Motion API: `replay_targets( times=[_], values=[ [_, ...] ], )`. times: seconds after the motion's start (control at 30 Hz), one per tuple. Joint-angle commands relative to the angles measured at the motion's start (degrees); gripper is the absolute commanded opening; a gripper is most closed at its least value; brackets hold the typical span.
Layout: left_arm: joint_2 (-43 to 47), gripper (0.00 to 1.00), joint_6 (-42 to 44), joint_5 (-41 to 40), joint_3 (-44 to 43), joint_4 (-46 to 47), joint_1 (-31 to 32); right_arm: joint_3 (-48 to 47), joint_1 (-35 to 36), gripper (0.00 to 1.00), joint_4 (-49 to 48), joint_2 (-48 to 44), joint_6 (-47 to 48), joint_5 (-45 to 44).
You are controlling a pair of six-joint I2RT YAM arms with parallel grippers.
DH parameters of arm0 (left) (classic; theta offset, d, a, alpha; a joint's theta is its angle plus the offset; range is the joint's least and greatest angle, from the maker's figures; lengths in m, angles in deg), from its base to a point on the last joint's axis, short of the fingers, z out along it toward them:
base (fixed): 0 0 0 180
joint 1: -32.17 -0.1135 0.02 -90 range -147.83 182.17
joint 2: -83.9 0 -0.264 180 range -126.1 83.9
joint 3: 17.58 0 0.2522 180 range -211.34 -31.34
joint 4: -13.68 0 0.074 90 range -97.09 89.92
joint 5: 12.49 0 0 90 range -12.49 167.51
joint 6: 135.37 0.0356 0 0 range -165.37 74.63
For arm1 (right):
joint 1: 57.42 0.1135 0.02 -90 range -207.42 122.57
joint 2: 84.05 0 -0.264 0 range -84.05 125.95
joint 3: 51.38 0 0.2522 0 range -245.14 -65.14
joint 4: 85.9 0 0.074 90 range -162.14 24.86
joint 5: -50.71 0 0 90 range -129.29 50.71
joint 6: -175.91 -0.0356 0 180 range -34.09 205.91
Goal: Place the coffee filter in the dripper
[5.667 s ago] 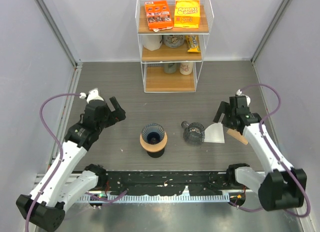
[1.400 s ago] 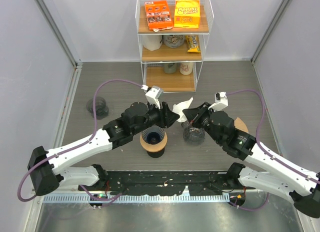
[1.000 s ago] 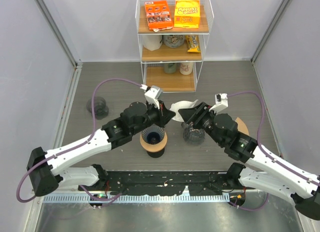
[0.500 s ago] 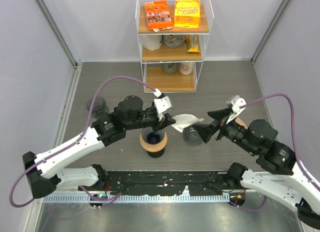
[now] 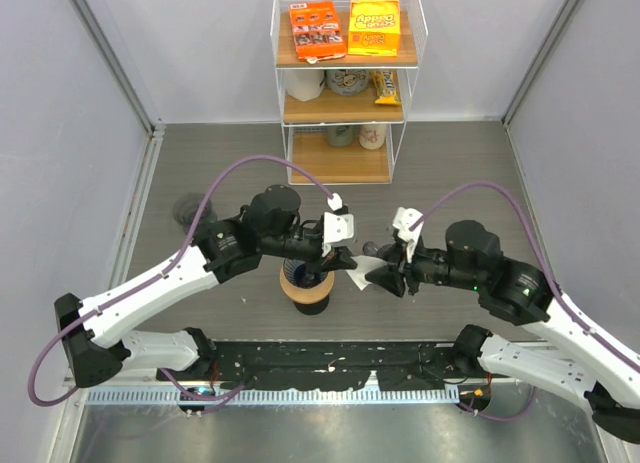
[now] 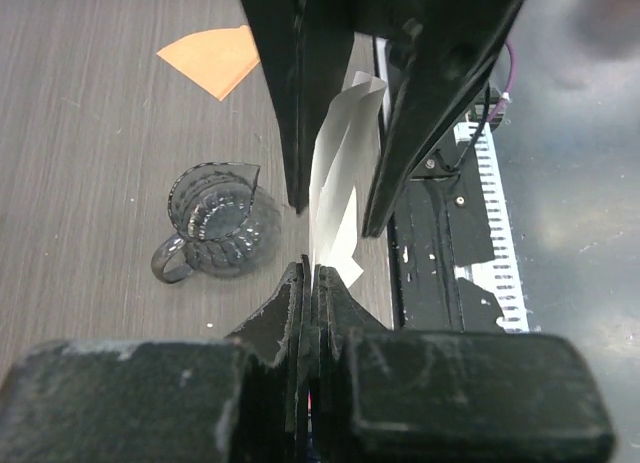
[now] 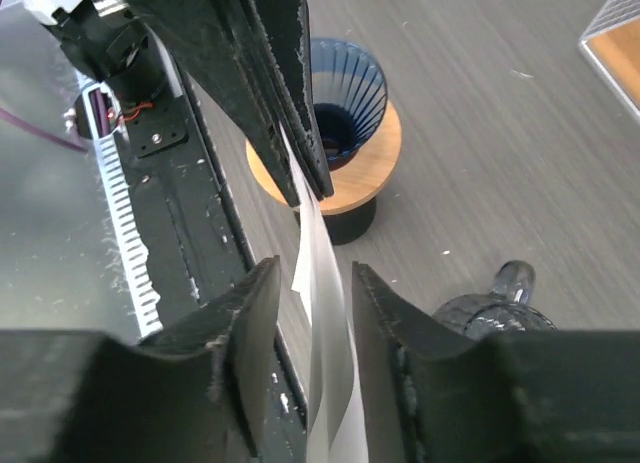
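Observation:
The white coffee filter [image 6: 336, 173] hangs edge-on in the air, and my left gripper [image 6: 312, 273] is shut on its near edge. From the opposite side, my right gripper [image 7: 312, 288] straddles the filter [image 7: 325, 283] with its jaws apart and a gap on each side. The dark blue ribbed dripper [image 7: 345, 88] sits on its round wooden base below the left gripper. In the top view the filter [image 5: 362, 270] is just right of the dripper [image 5: 303, 281], between the left gripper [image 5: 347, 261] and the right gripper [image 5: 388, 275].
A small glass pitcher [image 6: 215, 218] stands on the table right of the dripper, partly hidden under the right arm in the top view. An orange-brown paper piece [image 6: 212, 55] lies farther off. A white wire shelf rack [image 5: 340, 83] with snack boxes stands at the back.
My right arm has swung back in toward the filter and its jaws have narrowed around it. The left gripper has carried the filter higher, to beside the dripper.

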State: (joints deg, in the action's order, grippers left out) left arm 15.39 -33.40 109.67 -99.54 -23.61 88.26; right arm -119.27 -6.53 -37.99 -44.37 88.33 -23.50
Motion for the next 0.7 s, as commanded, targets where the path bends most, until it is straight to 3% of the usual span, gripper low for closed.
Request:
replay_targets(
  times=[0.0,0.1,0.13,0.2,0.27,0.37,0.43,0.5,0.67],
  values=[
    [0.2,0.0,2.4,3.8,-2.5,-1.3,-0.1,-2.6,0.3,0.3,-1.4,2.9,-1.5,4.5],
    [0.3,0.0,2.9,2.6,-2.1,-1.3,-0.1,-2.7,0.3,0.17,-1.6,3.7,-2.2,6.7],
    [0.2,0.0,3.1,2.4,-2.3,-1.8,-0.1,-2.7,0.3,0.08,-1.4,3.7,-2.3,7.5],
    [0.0,0.07,3.2,1.9,-2.6,-2.3,-0.2,-2.7,0.3,0.05,-0.8,3.6,-2.3,7.8],
    [0.0,0.28,2.2,1.4,-2.7,-1.7,-0.1,-2.4,0.3,0.05,-1.2,2.9,-4.8,7.1],
    [1.4,0.7,-0.1,0.5,-1.1,1.2,-0.1,-2.2,0.3,0.05,-2.7,1.3,-9.1,3.7],
    [3.1,0.88,-2.9,-1.6,0.9,4.2,-0.2,-1.8,0.3,0.05,-4.3,0.2,-13.5,-0.2],
    [5.7,1.0,-6.3,-4.7,3.3,7.9,-0.1,-0.7,0.3,0.05,-6.9,-1.0,-17.4,-1.9],
    [11.5,1.0,-22.8,-21.1,9.0,16.9,-0.3,5.3,0.2,0.05,-17.2,-5.3,-23.8,-5.2]
  ],
)
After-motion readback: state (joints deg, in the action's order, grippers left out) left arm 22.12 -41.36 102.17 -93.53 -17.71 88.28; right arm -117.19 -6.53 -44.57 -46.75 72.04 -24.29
